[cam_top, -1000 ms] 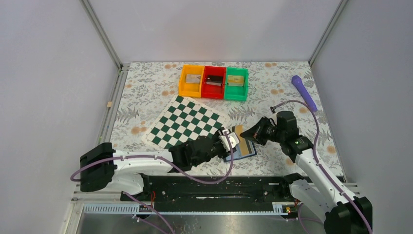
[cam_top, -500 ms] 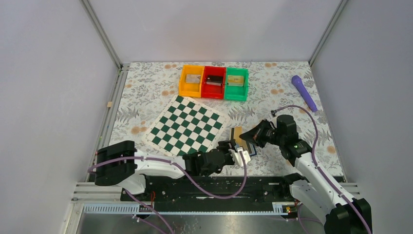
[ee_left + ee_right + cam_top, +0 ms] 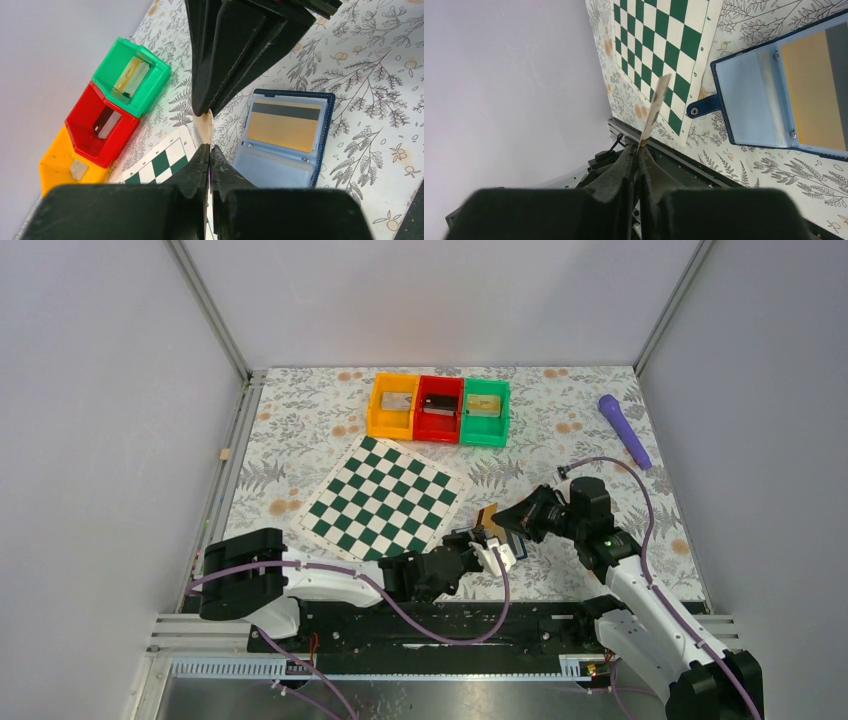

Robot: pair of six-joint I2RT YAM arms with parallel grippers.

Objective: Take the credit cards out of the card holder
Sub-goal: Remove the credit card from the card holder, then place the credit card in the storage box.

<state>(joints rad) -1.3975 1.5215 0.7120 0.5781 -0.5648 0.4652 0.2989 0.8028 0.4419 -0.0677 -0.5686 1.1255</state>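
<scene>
The card holder (image 3: pixel 320 150) is a blue bifold wallet lying open on the floral cloth, also in the right wrist view (image 3: pixel 749 95) and partly hidden under the grippers from above (image 3: pixel 517 539). One tan-gold credit card with a dark stripe (image 3: pixel 284 131) sits in its pocket. A second credit card (image 3: pixel 656 102) stands on edge in the air above it (image 3: pixel 487 514). My left gripper (image 3: pixel 209 146) is shut on this card's near end. My right gripper (image 3: pixel 639 147) has the card's other end between its tips, its jaws a narrow slit apart.
The green-and-white chessboard (image 3: pixel 385 498) lies left of the wallet. Orange (image 3: pixel 392 405), red (image 3: pixel 438 407) and green (image 3: pixel 485 410) bins stand in a row at the back, each with something in it. A purple handle (image 3: pixel 624 430) lies at the far right.
My left gripper shut on the raised card. My right gripper's jaws parted a little. The wallet stayed where it was.
</scene>
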